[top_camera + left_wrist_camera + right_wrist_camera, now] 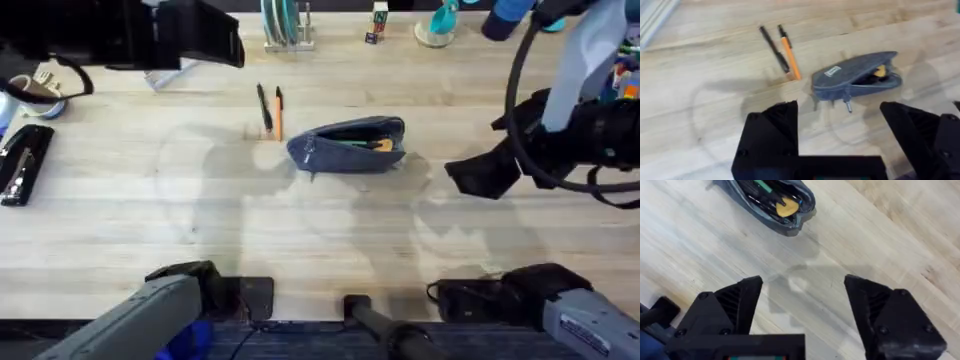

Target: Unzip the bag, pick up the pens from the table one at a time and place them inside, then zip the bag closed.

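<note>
Lying unzipped at mid-table (330, 220), the bag (350, 146) gapes for loading; both pens (270, 110) rest just beside its closed end. Left gripper (840, 135) and right gripper (802, 310) hover spread, empty.

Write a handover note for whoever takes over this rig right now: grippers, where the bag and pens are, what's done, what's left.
Left gripper: open, empty, above the table short of the bag.
Right gripper: open, empty, over bare wood beside the bag's end.
The bag: lying mid-table, already unzipped and gaping, with some items inside, one green and one yellowish.
The black pen and the orange pen: lying side by side on the table just left of the bag in the overhead view, untouched.
Done: unzipping.
Left: pick up each pen in turn, place both inside, then zip the bag closed.
</note>
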Available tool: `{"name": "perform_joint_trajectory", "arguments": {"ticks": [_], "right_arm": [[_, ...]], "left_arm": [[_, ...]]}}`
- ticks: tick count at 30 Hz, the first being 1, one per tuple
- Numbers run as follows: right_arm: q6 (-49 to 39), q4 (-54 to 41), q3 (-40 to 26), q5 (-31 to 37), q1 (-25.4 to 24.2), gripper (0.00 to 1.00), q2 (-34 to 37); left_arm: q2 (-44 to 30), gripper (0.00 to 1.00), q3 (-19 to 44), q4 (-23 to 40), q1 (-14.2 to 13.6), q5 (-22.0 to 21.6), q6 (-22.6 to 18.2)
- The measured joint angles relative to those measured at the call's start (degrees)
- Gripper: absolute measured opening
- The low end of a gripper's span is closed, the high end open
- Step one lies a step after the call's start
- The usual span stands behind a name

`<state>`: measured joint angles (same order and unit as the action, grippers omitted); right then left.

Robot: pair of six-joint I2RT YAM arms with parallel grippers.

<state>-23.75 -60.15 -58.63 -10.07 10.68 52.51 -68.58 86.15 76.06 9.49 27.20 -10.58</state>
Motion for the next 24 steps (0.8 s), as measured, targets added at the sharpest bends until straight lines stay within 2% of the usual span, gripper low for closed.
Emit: {"name": "perform_joint_trajectory", "arguments": {"ticks": [6,10,13,17,24], "right_arm": [[0.0,-0.01,0.0,0.0,0.0,0.998,0.0],[0.0,-0.03,0.0,0.0,0.0,0.998,-0.01],[0.0,-0.03,0.0,0.0,0.0,0.998,0.0],[0.0,-0.03,0.0,0.0,0.0,0.998,0.0],[0.0,-0.03,0.0,0.0,0.0,0.998,0.0]], "left_arm": [[-1.42,0.995,0.0,-0.3,-6.86,-9.39,8.97],[-5.59,0.995,0.0,-0.36,-10.78,-13.86,14.61],[-9.43,0.995,0.0,-0.84,-12.89,-16.86,17.39],[-15.4,0.995,0.0,-2.95,-14.5,-19.84,19.17],[-25.84,0.993,0.0,-7.56,-14.59,-21.51,20.1]]}}
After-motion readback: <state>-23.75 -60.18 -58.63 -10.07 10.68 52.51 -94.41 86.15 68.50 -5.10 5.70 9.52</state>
